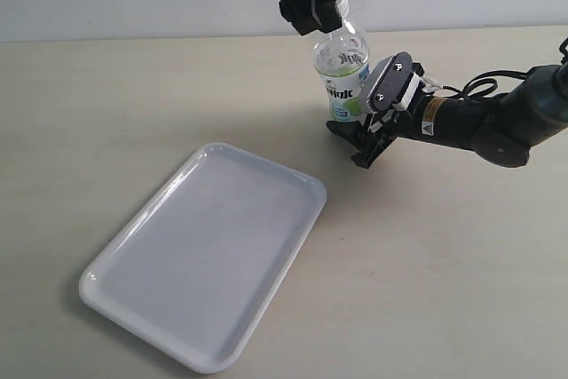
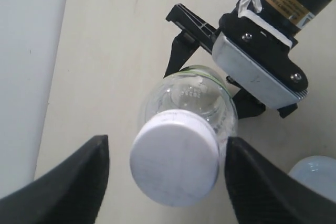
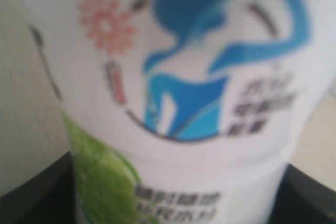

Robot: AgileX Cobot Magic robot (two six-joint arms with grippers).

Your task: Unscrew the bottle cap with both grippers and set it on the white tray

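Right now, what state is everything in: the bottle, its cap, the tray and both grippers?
bottle: upright on the table, capped, held low on its body.
bottle cap: on the bottle's neck, not gripped.
left gripper: open, one finger on each side of the cap with gaps.
right gripper: shut on the bottle's lower body.
white tray: flat on the table, empty.

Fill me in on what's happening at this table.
Two robot arms are working on a bottle standing on the table. The right gripper is clamped on its labelled body, holding it upright. The left gripper hangs over the top with its jaws open on either side of the white cap, not gripping it. The cap is on the bottle, not yet on the white tray nearby.
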